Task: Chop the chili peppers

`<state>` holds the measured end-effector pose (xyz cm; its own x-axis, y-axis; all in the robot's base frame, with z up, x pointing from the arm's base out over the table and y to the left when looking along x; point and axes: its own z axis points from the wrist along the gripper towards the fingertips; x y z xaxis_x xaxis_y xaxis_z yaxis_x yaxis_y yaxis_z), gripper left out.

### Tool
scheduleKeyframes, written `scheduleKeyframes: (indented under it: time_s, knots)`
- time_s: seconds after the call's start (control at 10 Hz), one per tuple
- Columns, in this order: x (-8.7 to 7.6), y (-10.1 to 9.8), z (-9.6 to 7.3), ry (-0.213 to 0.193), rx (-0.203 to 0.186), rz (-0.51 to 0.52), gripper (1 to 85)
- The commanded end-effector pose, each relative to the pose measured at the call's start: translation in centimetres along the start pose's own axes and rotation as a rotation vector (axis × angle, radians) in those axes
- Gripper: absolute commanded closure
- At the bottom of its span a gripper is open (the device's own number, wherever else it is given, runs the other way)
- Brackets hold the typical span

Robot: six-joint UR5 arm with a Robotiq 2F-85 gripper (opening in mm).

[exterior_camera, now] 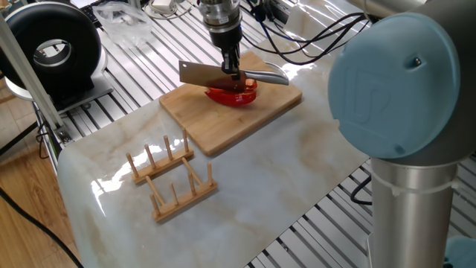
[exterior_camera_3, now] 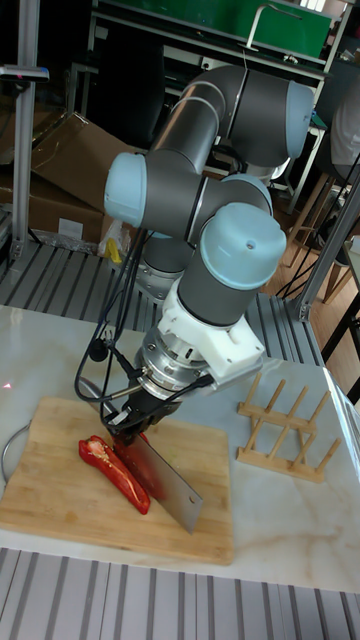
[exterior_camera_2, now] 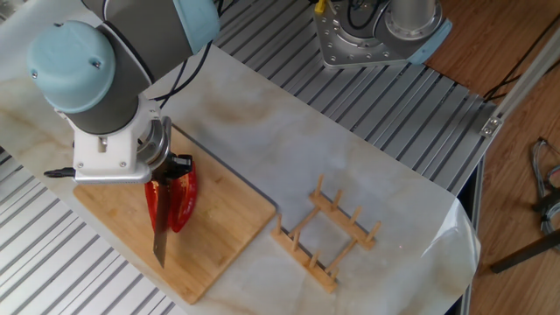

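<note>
A wooden cutting board [exterior_camera_3: 60, 510] lies at the near edge of a pale marble table [exterior_camera: 245, 186]. On the board rest the chili peppers [exterior_camera_3: 112, 470], glossy red and elongated; in the tall fixed view they appear to lie as long pieces side by side, though whether the cut goes fully through cannot be told.

Directly over them hangs a cleaver [exterior_camera_3: 168, 488], its broad steel blade slanting down and across the chili peppers. In one fixed view the blade's edge sits at or just above the red flesh, and contact cannot be confirmed.

The gripper [exterior_camera_3: 134, 418] holds the cleaver by the top of its blade, just in front of the handle, fingers closed tightly around it, pointing straight down from the grey and pale blue arm behind.

Further back and to the side, close beside the board, stands an empty wooden peg rack [exterior_camera_3: 285, 430] on the marble.

The step in hand appears to be the chopping itself. The next move likely calls for a straight downward press through the chili peppers to the board, then a lift and a small shift along their length.
</note>
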<state>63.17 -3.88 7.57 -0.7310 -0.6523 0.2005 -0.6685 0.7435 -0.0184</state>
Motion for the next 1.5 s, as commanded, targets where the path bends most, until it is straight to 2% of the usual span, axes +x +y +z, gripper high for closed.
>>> scheduleKeyframes:
  time_s: [0.0, 0.3, 1.2, 1.4]
  knots:
    - [0.06, 0.39, 0.03, 0.000, -0.017, 0.004, 84.3]
    - [0.13, 0.72, -0.69, 0.002, -0.026, 0.037, 84.3]
    - [0.34, 0.42, -0.77, 0.005, -0.018, 0.074, 84.3]
    - [0.59, 0.91, -0.78, 0.015, -0.037, 0.065, 84.3]
